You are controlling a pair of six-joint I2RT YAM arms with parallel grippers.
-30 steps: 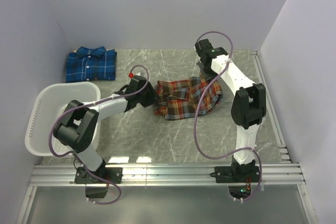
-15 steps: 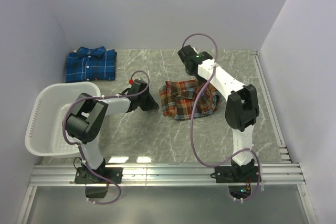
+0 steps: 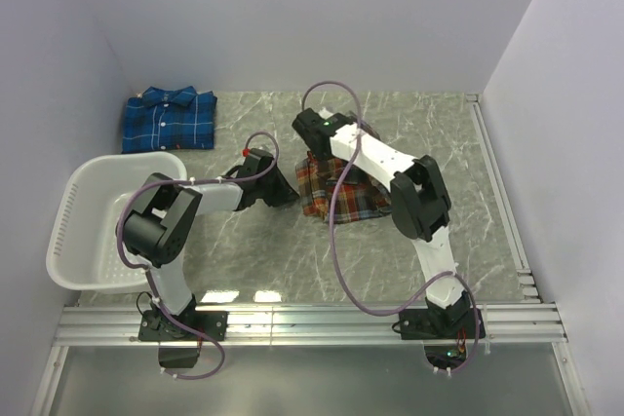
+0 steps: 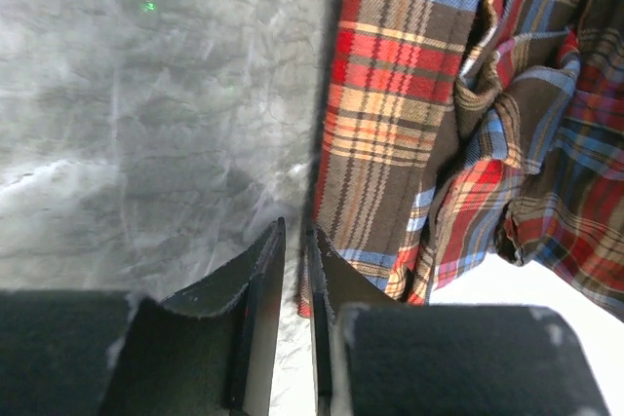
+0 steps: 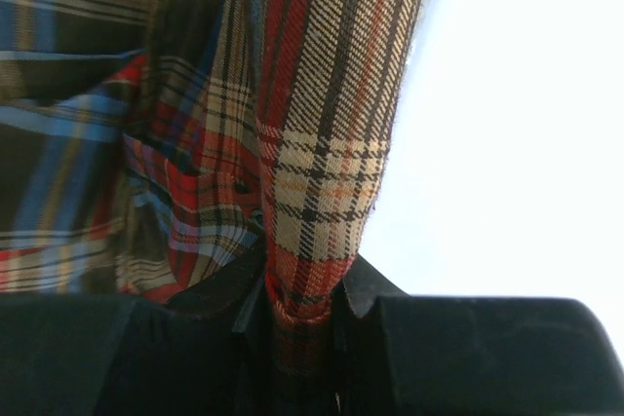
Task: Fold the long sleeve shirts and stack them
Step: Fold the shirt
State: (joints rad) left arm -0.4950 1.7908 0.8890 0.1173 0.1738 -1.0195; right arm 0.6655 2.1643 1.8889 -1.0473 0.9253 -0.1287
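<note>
Lying crumpled, the red-orange shirt [image 3: 356, 200] (plaid) shows folds.

A white slotted plastic basket [image 3: 64, 231] sits at the left of the grey marbled table top [image 3: 292, 250], close to its near edge, open side up. A ribbed aluminium rail [image 3: 322, 323] runs across the front of the table, and a narrower metal strip [image 3: 502, 192] lines its right side. Plain pale walls [image 3: 292, 17] enclose the back and both sides. The left wrist view shows the same marbled surface [image 4: 146, 124] close up.
</note>
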